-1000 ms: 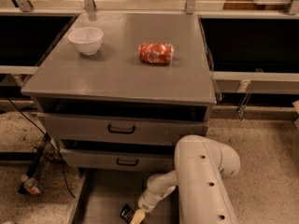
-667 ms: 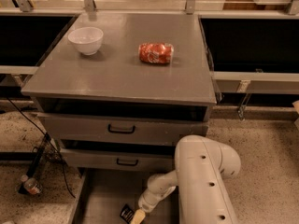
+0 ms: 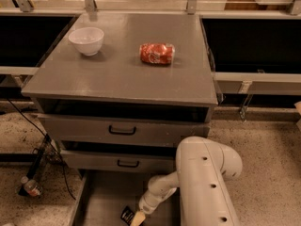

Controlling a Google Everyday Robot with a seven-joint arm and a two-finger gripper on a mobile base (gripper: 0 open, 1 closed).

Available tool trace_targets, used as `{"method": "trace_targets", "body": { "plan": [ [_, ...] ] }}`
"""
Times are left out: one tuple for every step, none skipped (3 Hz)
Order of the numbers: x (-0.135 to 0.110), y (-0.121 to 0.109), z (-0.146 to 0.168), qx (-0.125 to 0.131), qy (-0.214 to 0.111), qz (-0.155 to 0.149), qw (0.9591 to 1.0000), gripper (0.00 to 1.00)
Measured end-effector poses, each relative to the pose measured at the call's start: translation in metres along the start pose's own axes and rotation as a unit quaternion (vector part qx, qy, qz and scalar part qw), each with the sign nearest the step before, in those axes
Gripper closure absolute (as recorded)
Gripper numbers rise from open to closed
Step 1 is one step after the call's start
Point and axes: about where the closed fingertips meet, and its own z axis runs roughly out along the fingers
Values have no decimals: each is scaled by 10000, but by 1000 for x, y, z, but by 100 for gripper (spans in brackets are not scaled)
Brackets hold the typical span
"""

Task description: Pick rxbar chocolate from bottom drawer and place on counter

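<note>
The bottom drawer (image 3: 101, 199) is pulled open at the lower edge of the camera view, showing its plain grey floor. A small black rxbar chocolate (image 3: 127, 215) lies on that floor near the frame's bottom edge. My white arm reaches down into the drawer, and the gripper (image 3: 137, 219) sits right beside the bar, touching or nearly touching its right end. The lower part of the gripper is cut off by the frame. Above, the grey counter (image 3: 117, 74) tops the cabinet.
A white bowl (image 3: 86, 40) stands at the counter's back left. A red soda can (image 3: 156, 53) lies on its side near the middle. Two shut drawers with black handles (image 3: 122, 130) sit above the open one. Cables and a bottle (image 3: 31, 187) lie on the floor at left.
</note>
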Motion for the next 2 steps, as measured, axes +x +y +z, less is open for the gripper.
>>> {"method": "trace_targets", "body": {
  "plan": [
    [0, 0, 0, 0, 0, 0, 10000, 35],
    [0, 0, 0, 0, 0, 0, 10000, 34]
  ]
}}
